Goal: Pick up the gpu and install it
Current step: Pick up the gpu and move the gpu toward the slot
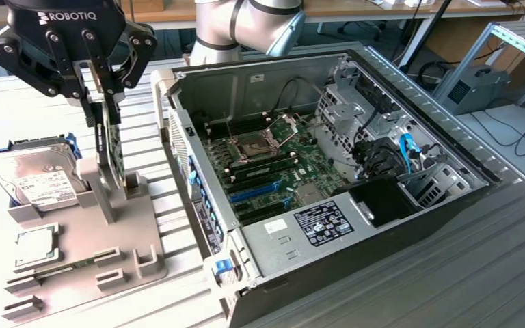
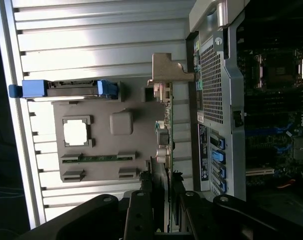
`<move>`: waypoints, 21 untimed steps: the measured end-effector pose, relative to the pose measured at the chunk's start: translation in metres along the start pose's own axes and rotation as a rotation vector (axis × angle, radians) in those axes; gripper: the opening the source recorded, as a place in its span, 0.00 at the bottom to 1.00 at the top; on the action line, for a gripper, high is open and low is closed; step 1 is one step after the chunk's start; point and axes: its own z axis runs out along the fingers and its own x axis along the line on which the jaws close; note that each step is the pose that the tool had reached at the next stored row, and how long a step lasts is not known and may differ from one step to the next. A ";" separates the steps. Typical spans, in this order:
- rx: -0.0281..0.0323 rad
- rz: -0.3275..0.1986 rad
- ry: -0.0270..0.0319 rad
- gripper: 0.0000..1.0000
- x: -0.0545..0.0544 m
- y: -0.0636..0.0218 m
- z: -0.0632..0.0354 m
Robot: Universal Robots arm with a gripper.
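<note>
You're on the pick-up step. The gripper hangs over the tray, which sits beside the case on the exterior view's left of it. Its fingers are pinched narrow on the top edge of the gpu. The card hangs on edge, upright above its tray slot. I'd say it's already lifted out, though its foot is hard to make out. Nothing sits in the case's blue slots, so the install part isn't started.

My read on what getting it out called for was a straight vertical pull. The tray posts stand right against the card's slot, so any tilt would likely have bound it. It also has to clear the case's tray-side wall, which stands taller than the tray and just beside the card.

Room-wise, the drive and chip lie on the side of the tray away from the case, apart from the card. Above the case it's open. Inside, cables crowd the side away from the tray, while the slots lie nearer the tray-side wall. The surface around the case is bare slats.
</note>
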 end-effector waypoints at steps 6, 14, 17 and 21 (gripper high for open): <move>0.0001 0.000 0.0000 0.26 -0.004 0.0003 0.0001; 0.0000 0.000 0.0000 0.26 -0.013 0.0010 0.0004; 0.0000 0.000 0.0000 0.26 -0.016 0.0013 0.0005; 0.0000 0.000 0.0000 0.26 -0.019 0.0016 0.0006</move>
